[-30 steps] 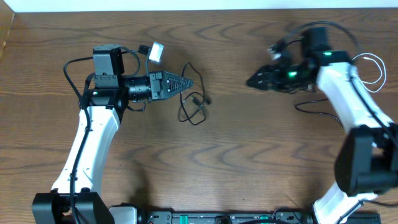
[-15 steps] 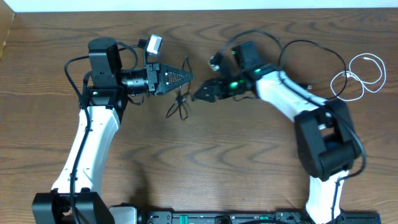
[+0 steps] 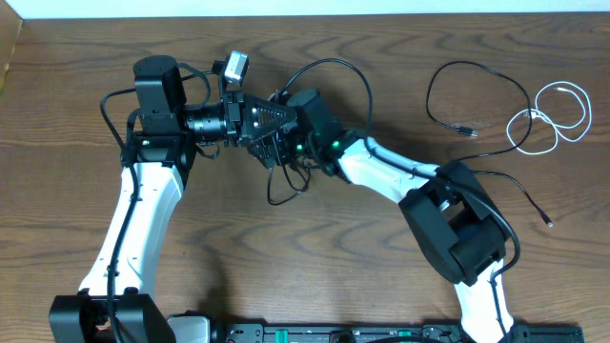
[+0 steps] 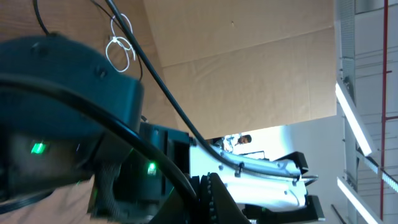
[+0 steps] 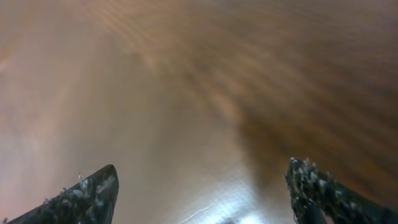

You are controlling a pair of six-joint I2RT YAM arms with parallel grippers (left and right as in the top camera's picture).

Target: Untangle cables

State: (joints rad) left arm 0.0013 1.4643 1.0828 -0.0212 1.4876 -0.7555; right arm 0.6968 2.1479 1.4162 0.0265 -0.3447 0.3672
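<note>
Count: 2 arms, left arm [image 3: 143, 214] and right arm [image 3: 381, 173]. 3 cables: 1 white cable [image 3: 560, 112], 2 black. Tangled cable [image 3: 274, 198] at right arm's tip, looped cable [image 3: 448, 69] and loose cable [image 3: 545, 219] at the back right.

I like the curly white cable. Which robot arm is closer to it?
Right. The right arm bends with its elbow below and left of the white cable, apart from it; the left arm is far off on the opposite side.
</note>
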